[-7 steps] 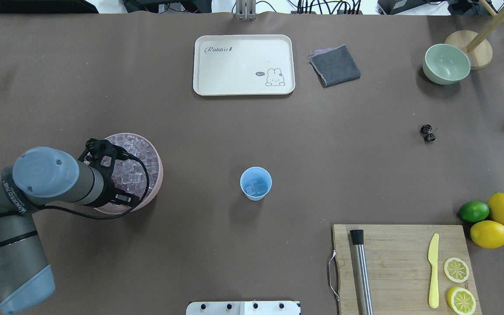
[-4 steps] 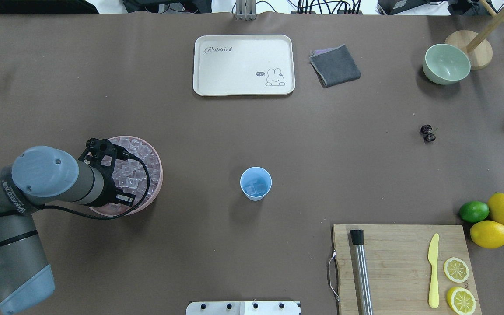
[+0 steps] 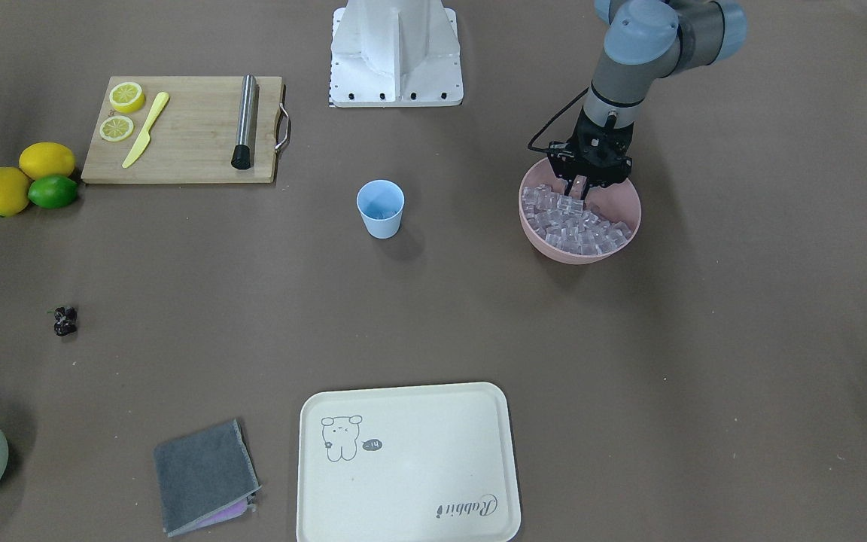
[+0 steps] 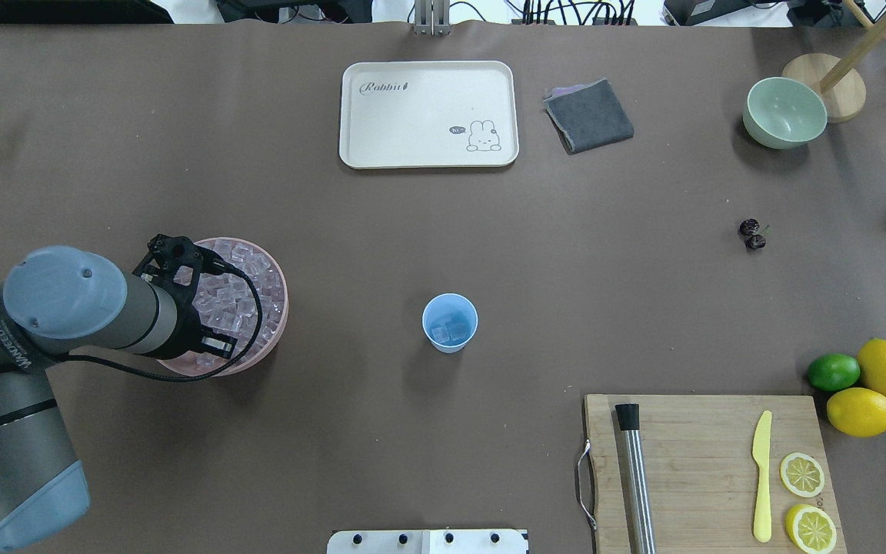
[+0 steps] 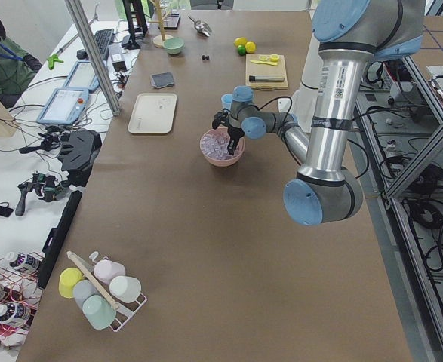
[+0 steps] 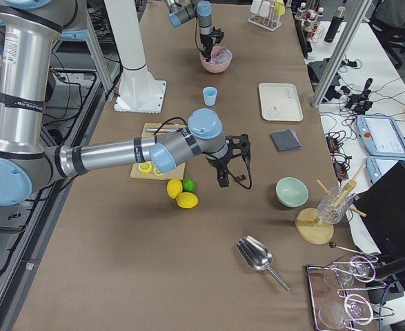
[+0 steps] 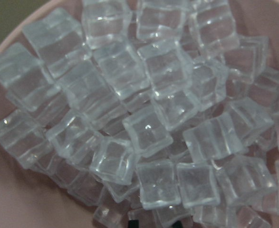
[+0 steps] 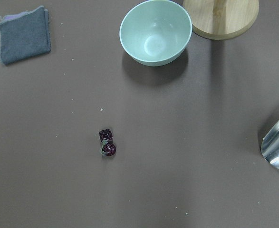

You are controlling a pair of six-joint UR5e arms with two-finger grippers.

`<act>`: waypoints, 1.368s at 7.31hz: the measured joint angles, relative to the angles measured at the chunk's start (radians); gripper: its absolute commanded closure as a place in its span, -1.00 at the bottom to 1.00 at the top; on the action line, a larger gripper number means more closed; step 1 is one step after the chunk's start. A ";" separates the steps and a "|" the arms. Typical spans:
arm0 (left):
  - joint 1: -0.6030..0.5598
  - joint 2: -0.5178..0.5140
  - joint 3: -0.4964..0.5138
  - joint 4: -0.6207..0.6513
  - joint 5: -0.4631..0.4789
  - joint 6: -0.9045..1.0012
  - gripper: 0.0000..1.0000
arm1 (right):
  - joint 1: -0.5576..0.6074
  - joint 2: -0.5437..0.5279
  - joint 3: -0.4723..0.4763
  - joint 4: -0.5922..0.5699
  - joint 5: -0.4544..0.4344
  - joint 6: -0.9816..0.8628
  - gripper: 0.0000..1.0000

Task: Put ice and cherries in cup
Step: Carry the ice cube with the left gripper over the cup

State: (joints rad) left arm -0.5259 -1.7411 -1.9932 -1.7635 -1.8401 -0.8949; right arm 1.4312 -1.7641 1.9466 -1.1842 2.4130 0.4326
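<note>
The ice fills a pink bowl at the table's left. My left gripper reaches down into it. In the left wrist view only the dark fingertips show, about one cube apart, with an ice cube between them. The light-blue cup stands mid-table with a few ice cubes inside. The cherries lie on the bare table at the right, and also show as dark cherries in the right wrist view. My right gripper hovers over that area, and it is open.
A cream tray and a grey cloth lie at the far side, a pale green bowl at the far right. A cutting board holds a muddler, a yellow knife and lemon slices; lemons and a lime sit beside it.
The left wrist has shifted slightly toward the far left over the pink bowl. The cup and the cherries have not moved.
</note>
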 measured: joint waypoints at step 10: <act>0.020 -0.381 0.082 -0.002 0.057 -0.421 1.00 | 0.000 0.000 0.001 0.000 0.000 0.000 -1.00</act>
State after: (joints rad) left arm -0.5064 -2.1216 -1.9111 -1.7654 -1.7828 -1.3159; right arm 1.4312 -1.7641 1.9479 -1.1842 2.4130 0.4326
